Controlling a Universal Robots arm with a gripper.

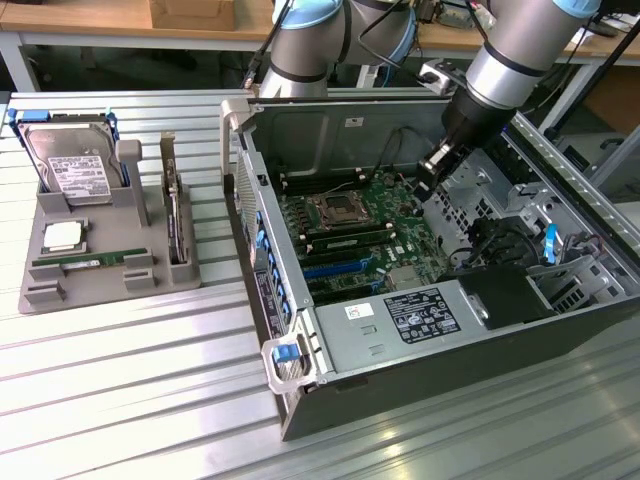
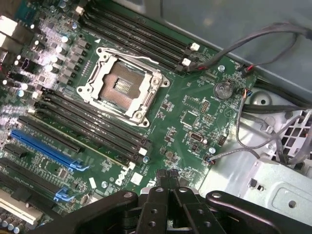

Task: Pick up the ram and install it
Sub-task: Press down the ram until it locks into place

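The ram [image 1: 85, 262], a thin green stick, lies flat in the front groove of the grey holder tray [image 1: 40, 295] at the exterior view's left, far from the arm. My gripper [image 1: 428, 172] hangs inside the open computer case [image 1: 400, 330], over the far right part of the green motherboard [image 1: 385, 215]. In the wrist view the gripper [image 2: 169, 175] is shut, its black fingers [image 2: 161, 190] pressed together with nothing between them. Below it lie the motherboard [image 2: 195, 102], the open processor socket [image 2: 122, 87] and the black memory slots [image 2: 92, 119].
The holder tray also carries a hard drive [image 1: 70, 160], a square silver processor chip [image 1: 62, 236] and an upright card [image 1: 175, 215]. Loose cables [image 2: 253, 63] run beside the board. Blue slots [image 2: 44, 146], a drive cage [image 1: 510, 200] and case walls surround the gripper.
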